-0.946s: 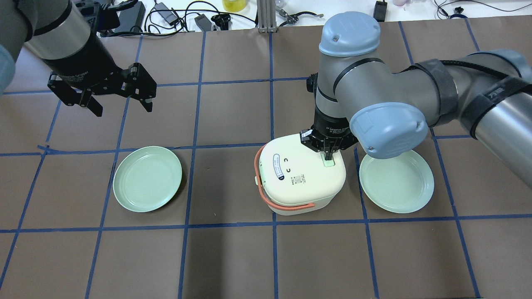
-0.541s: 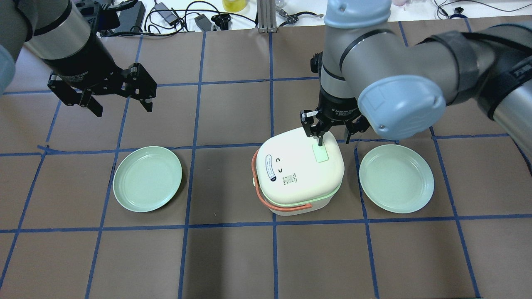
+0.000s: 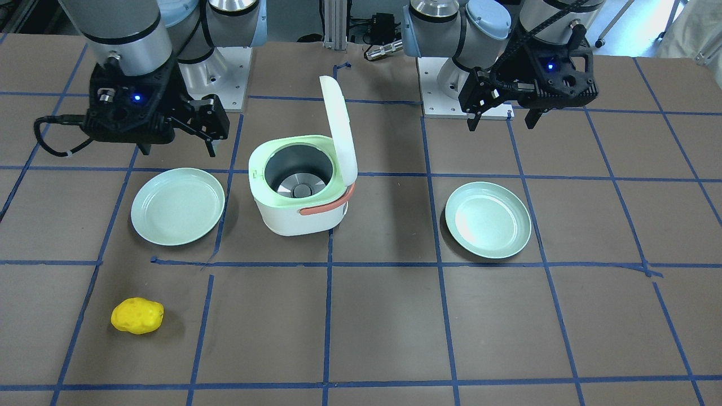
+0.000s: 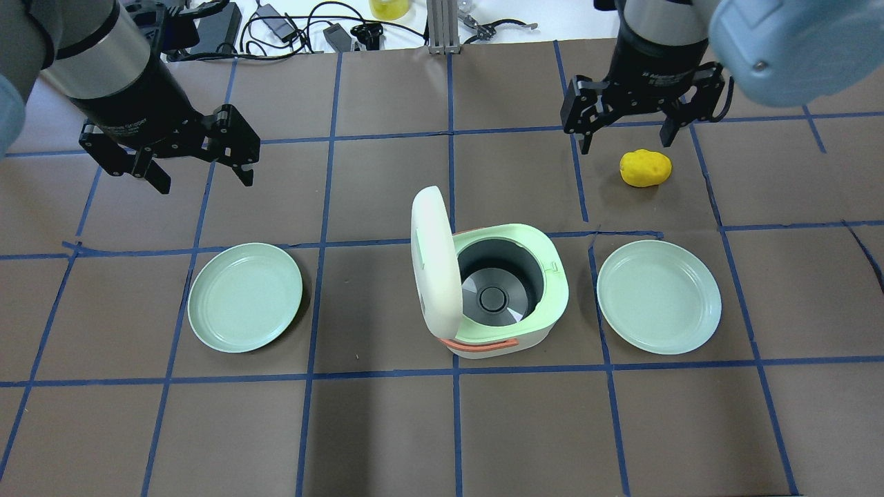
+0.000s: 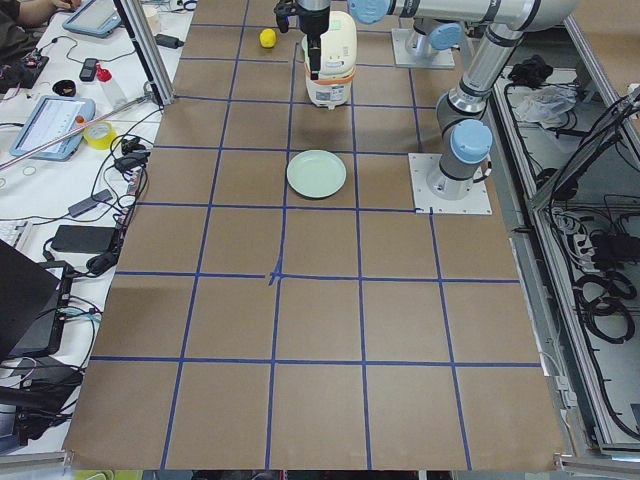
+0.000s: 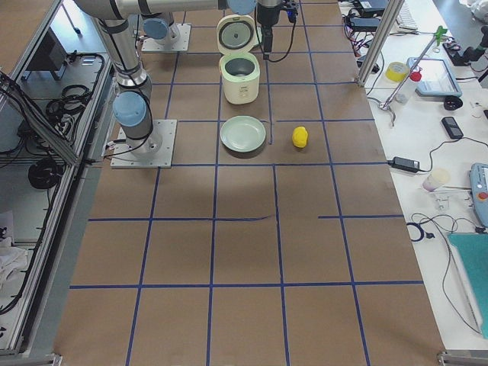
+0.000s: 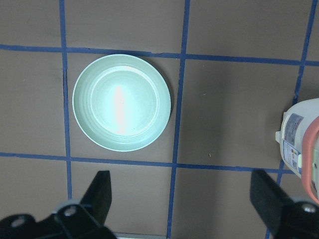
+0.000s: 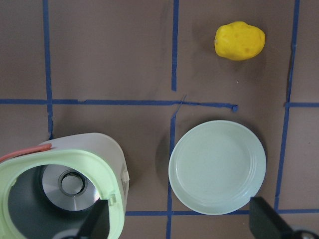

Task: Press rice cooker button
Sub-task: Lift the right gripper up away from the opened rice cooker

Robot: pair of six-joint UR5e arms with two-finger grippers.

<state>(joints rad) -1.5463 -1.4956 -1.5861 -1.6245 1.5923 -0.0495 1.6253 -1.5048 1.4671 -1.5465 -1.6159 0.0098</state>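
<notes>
A brown table gridded with blue tape fills the scene, with benches of cables and tablets along its far side. The rice cooker sits at mid-table between two mint-green plates, the left plate and the right plate, each just beside it. Its white lid stands upright on the robot's left side of the body, and the metal pot shows its bare floor. The left gripper hangs beyond the left plate and the right gripper beyond the right plate. Both have their fingers spread wide, grip nothing and are well apart from the cooker. A yellow lump lies near the right gripper
</notes>
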